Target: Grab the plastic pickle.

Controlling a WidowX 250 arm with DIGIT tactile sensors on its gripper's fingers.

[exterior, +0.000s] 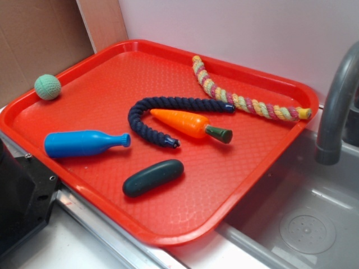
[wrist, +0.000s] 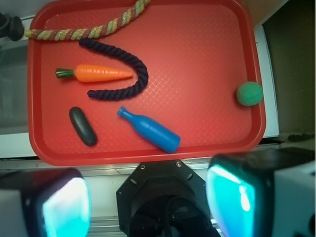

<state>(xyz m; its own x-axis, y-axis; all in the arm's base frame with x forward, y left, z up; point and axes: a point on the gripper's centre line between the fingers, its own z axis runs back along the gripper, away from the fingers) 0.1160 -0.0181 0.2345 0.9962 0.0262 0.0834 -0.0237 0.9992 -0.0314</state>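
Note:
The plastic pickle (exterior: 153,177) (wrist: 82,126), small, dark green and capsule-shaped, lies flat on the red tray (exterior: 241,162) (wrist: 197,59) near its front edge. In the wrist view my gripper (wrist: 148,202) hangs high above the robot's black base, off the tray's near edge. Its two fingers (wrist: 66,207) with teal pads stand wide apart and hold nothing. The pickle lies well ahead of the gripper, toward the sink. The exterior view does not show the gripper.
Also on the tray are a blue bottle (exterior: 84,143) (wrist: 149,130), an orange carrot (exterior: 190,125) (wrist: 96,74), a navy rope (exterior: 162,115) (wrist: 123,74), a multicolour rope (exterior: 247,101) (wrist: 84,30) and a green ball (exterior: 47,87) (wrist: 249,93). A sink (exterior: 303,224) and grey faucet (exterior: 336,106) lie right.

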